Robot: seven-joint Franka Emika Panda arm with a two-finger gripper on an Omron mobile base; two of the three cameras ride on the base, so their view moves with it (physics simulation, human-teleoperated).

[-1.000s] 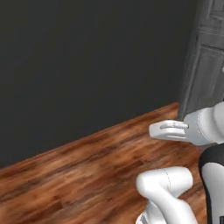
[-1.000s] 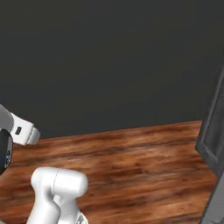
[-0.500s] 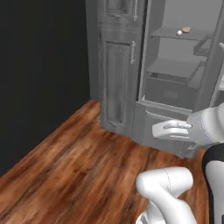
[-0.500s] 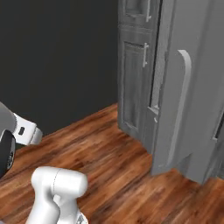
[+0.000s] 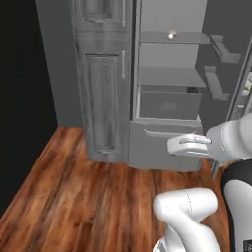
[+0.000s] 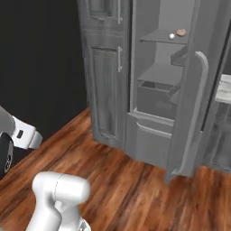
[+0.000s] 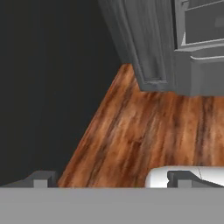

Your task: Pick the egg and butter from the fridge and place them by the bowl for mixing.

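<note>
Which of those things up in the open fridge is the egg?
Find the tall grey fridge with its door swung open. On its upper shelf sit two small things; the egg is the tiny white ball, left of the flatter tan-brown lump.

The grey fridge (image 5: 170, 106) stands open; the tiny white egg (image 5: 171, 35) rests on its upper shelf (image 5: 189, 38), drawer (image 5: 168, 103) below.

The fridge (image 6: 158, 90) stands open at about one o'clock, its door (image 6: 191, 113) swung out over the wood floor (image 6: 135, 189). On the upper shelf, the egg (image 6: 172, 35) sits just beside a tan-brown lump (image 6: 181, 32).
</note>
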